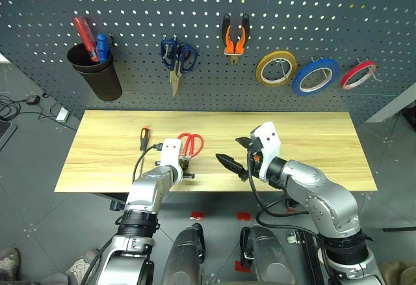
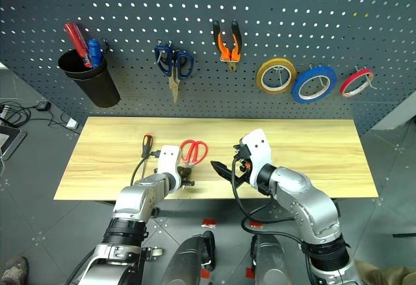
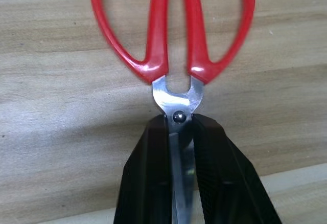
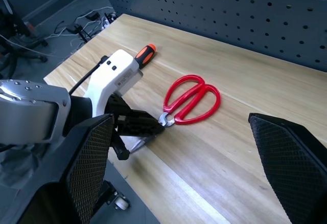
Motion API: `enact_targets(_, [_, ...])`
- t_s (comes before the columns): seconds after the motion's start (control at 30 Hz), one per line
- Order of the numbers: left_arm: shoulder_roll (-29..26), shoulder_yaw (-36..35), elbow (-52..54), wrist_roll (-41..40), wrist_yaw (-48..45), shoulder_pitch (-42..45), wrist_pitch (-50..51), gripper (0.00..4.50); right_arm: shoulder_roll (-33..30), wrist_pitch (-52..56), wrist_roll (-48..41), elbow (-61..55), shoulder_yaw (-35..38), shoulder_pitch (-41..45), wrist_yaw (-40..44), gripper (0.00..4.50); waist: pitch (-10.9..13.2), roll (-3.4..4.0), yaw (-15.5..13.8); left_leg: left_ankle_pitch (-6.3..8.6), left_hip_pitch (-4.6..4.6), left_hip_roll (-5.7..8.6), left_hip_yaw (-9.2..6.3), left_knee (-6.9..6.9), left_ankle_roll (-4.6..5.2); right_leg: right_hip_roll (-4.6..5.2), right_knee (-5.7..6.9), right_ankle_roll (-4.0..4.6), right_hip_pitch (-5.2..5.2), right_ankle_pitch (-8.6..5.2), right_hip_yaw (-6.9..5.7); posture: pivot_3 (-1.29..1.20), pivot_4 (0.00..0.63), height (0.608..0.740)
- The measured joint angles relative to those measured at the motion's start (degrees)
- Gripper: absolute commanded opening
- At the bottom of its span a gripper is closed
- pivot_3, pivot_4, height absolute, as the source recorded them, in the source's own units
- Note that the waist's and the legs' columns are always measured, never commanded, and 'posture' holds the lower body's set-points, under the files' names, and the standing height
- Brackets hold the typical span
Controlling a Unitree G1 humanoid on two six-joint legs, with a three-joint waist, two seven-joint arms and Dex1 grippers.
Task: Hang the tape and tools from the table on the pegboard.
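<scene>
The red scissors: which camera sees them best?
The left wrist view: the scissors loom close, blades pinched in the left tool. The right wrist view shows them whole on the table; the eye views show them small.

Silver metal arms, black ribbed rings at the joints, white plastic wrist housings. Left pincer (image 3: 181, 183): two black tapered fingers, textured pads. Right pincer (image 4: 186, 168): black fingers, mesh-patterned pads. Black cables loop along both forearms.

No legible text, label, brand, number or sign found on any item inspected: none on the pegboard (image 1: 208, 12), the counter (image 1: 312, 148), the red-handled scissors (image 3: 171, 40), or the tape rolls.
</scene>
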State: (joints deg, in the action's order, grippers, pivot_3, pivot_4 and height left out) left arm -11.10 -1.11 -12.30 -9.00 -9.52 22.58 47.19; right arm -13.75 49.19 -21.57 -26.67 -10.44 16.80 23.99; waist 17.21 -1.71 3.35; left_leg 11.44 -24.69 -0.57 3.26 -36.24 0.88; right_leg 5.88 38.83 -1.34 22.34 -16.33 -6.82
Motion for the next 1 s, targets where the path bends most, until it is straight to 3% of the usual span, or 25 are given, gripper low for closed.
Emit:
enact_targets(0.33, [-2.0, -1.7, 4.7, -1.4, -2.6, -2.6, 5.2, 0.3, -8.6, -3.0, 0.3, -2.6, -7.2, 1.5, 7.7, 4.5, -0.1, -0.03, 0.7, 0.0, 0.0, -0.02, -0.01, 0.0, -0.01, -0.02, 0.02, -0.01, 0.01, -0.01, -0.03, -0.27, 0.235, 0.74])
enact_targets(0.63, [-14.8, -1.4, 21.0, -4.3, -10.7, -5.0, 10.7, 0.3, -9.0, -4.8, 0.6, -2.3, -7.8, 2.2, 8.7, 4.5, -0.2, -0.11, 1.3, -0.14, -0.05, 0.02, -0.02, -0.01, -0.26, 0.02, 0.0, 0.01, 0.03, 0.0, -0.01, -0.26, 0.211, 0.74])
enact_targets(0.73, [-18.4, 0.8, 27.0, -2.4, -12.1, -6.9, 4.8, 0.3, -9.0, -5.3, 0.9, -2.2, -7.8, 2.5, 8.7, 4.5, -0.2, -0.17, 1.4, -0.14, -0.06, 0.01, -0.01, 0.0, -0.27, 0.03, -0.04, 0.02, 0.03, 0.01, 0.0, -0.26, 0.204, 0.74])
enact_targets(1.0, [-16.4, -1.4, 40.0, 3.3, -7.6, -17.5, -18.2, 0.3, -8.5, -9.4, 4.6, -1.9, -7.7, 3.5, 7.8, 4.5, -0.6, -0.19, 1.6, -0.12, -0.06, -0.01, 0.01, 0.04, -0.28, 0.04, -0.05, 0.03, 0.04, 0.01, -0.06, -0.26, 0.193, 0.74])
